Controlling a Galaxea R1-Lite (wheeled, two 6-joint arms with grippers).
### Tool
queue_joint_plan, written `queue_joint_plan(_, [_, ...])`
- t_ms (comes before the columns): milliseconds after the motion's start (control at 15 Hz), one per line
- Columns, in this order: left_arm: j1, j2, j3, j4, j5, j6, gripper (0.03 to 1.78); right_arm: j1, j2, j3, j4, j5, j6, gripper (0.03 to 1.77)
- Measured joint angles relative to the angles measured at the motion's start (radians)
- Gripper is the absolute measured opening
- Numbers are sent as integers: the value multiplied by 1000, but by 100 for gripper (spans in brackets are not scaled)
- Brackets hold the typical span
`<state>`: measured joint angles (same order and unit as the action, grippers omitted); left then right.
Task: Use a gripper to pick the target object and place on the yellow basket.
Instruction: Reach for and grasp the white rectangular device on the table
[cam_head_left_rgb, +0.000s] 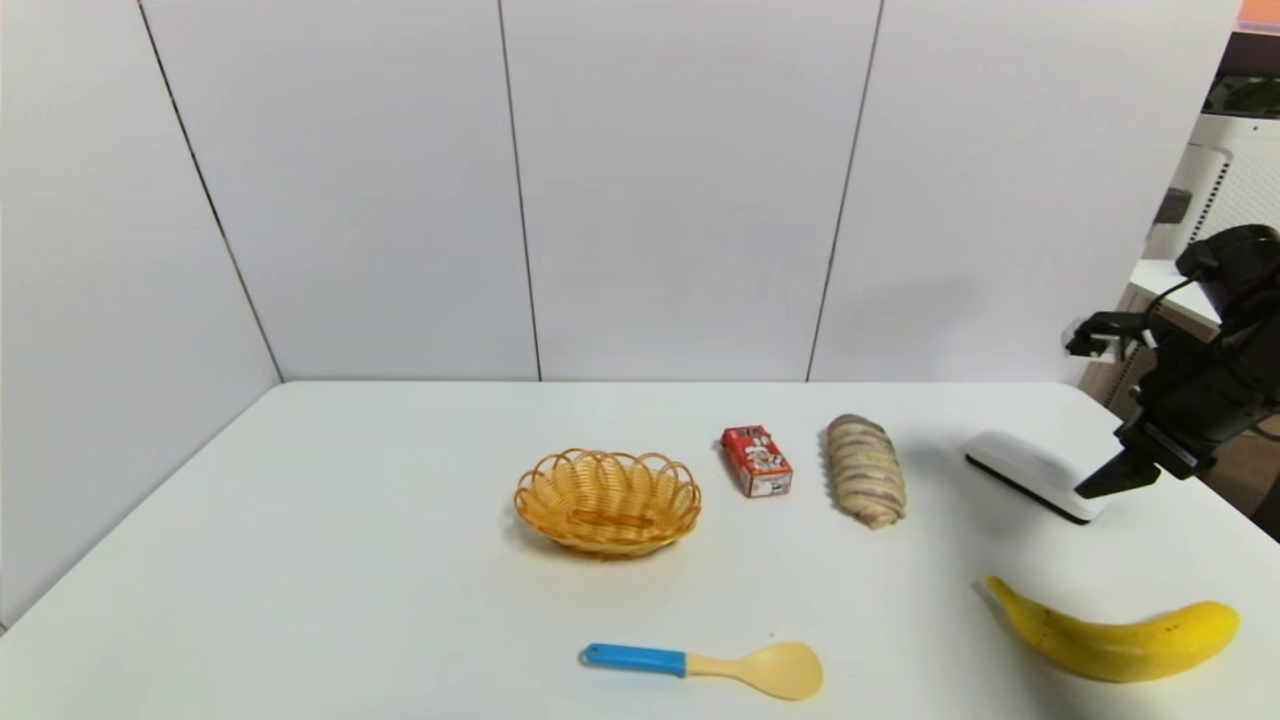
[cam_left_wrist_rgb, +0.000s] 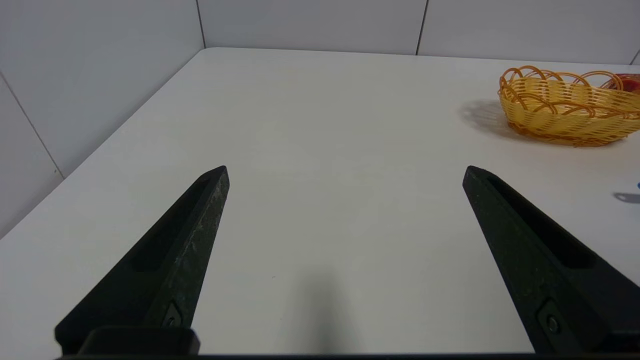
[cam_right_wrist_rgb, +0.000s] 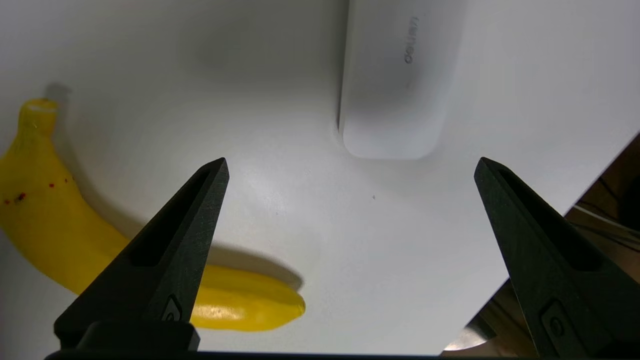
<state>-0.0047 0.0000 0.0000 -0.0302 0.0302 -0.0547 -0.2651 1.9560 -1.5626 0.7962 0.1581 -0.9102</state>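
Leftmost, the left gripper (cam_left_wrist_rgb: 345, 170) hangs over bare white table (cam_head_left_rgb: 300, 560), its black fingers (cam_left_wrist_rgb: 200, 220) spread wide with nothing between them; the head camera does not catch it. Next along, the yellow basket (cam_head_left_rgb: 607, 500) sits near the table's middle, nothing in it, with a blue-handled spoon (cam_head_left_rgb: 710, 667) lying nearer the robot. Just right of the basket stands a small red carton (cam_head_left_rgb: 756, 460), then a striped bread roll (cam_head_left_rgb: 865, 470). Further right lies the target object (cam_head_left_rgb: 1030, 474), a flat white slab with a black underside, resting on the table well apart from the basket. Above its right end hovers the right gripper (cam_right_wrist_rgb: 350, 165), jaws wide and holding nothing, the slab (cam_right_wrist_rgb: 397, 80) just ahead of its fingertips (cam_right_wrist_rgb: 217, 172). A banana (cam_head_left_rgb: 1120, 635) lies nearer the robot.
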Motion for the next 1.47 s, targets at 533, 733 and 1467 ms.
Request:
queue_joint_plan(533, [0,0,0,0,0,0,169,56,217,-193,-41,-79,122,170])
queue_joint_plan(733, [0,0,0,0,0,0,169,52,281,-239,-42,-86,129,170])
queue_joint_plan(1467, [0,0,0,0,0,0,169,41,358,-259,-41,-85,126,170])
